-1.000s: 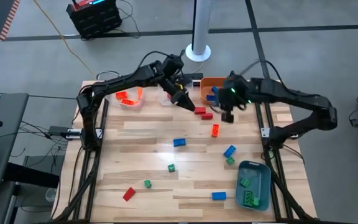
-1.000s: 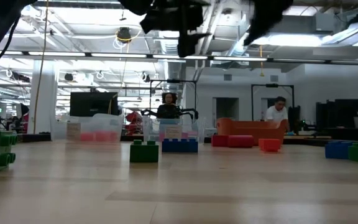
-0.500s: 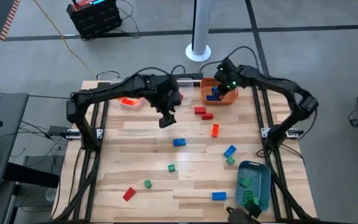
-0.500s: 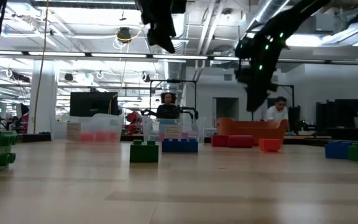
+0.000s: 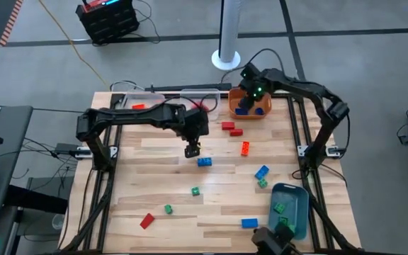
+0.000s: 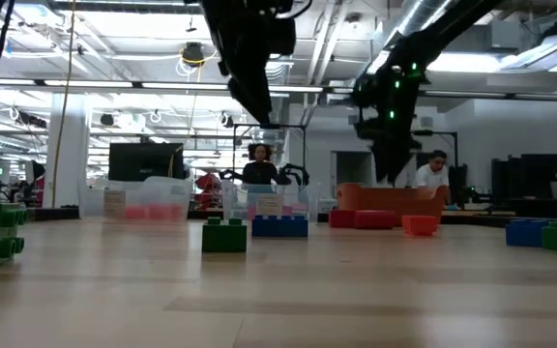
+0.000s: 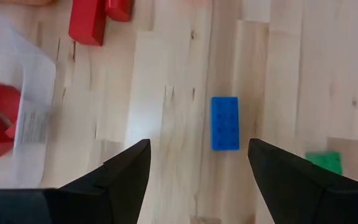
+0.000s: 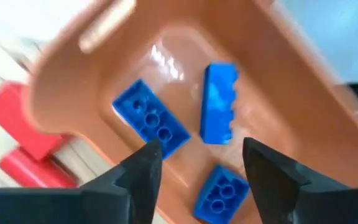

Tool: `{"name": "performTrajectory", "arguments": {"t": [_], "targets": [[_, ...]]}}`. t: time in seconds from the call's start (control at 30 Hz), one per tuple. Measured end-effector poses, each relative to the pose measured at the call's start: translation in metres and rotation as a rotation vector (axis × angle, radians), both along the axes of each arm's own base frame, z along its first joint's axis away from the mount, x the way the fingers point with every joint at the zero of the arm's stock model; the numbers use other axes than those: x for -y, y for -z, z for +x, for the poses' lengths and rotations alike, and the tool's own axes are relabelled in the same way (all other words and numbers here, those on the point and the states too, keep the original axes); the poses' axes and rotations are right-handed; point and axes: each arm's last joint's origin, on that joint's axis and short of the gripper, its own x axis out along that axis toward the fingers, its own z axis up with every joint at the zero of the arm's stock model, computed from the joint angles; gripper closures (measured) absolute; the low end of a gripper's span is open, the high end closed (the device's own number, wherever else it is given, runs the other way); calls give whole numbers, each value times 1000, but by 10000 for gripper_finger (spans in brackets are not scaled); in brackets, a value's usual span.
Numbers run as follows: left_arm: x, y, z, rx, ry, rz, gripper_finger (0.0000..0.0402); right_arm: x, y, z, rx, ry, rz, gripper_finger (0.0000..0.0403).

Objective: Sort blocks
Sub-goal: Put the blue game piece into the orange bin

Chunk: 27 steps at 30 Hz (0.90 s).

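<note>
Your pale wooden plank table (image 5: 168,184) stands on a grey concrete floor (image 5: 346,64). Beyond its far edge rises a white round pillar (image 5: 228,28); a black crate (image 5: 108,20) sits left of that pillar. Ceiling strip lights (image 6: 114,85) glow overhead.

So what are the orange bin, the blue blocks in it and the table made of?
The orange bin looks like smooth glossy plastic: light glints off its inside. The blue blocks look like hard moulded plastic, with round studs and a slight shine. The table looks like pale wood: planks with grain lines and joints show, with a soft sheen, though it could be a laminate.
</note>
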Motion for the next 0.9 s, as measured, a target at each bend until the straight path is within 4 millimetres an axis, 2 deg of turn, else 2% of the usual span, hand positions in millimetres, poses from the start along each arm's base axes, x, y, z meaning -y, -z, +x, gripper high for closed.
{"name": "performTrajectory", "arguments": {"t": [0.1,0.2,0.33,0.43,0.57,0.67,0.9], "targets": [[5,16,3,17,15,5,139,-7,-37,-6,75,1,-84,163],[11,34,3,12,46,13,139,-24,-77,-19,161,-4,-171,167],[19,59,1,18,70,28,139,-60,-126,-39,300,-10,-279,175],[24,72,1,49,83,46,139,-89,-151,-53,397,-31,-327,177],[29,81,4,86,97,51,139,-123,-173,-65,493,-45,-374,177],[34,91,9,73,111,50,139,-142,-181,-71,519,-61,-405,177],[51,122,20,2,117,47,139,-165,-182,-74,502,-74,-396,177]]}}
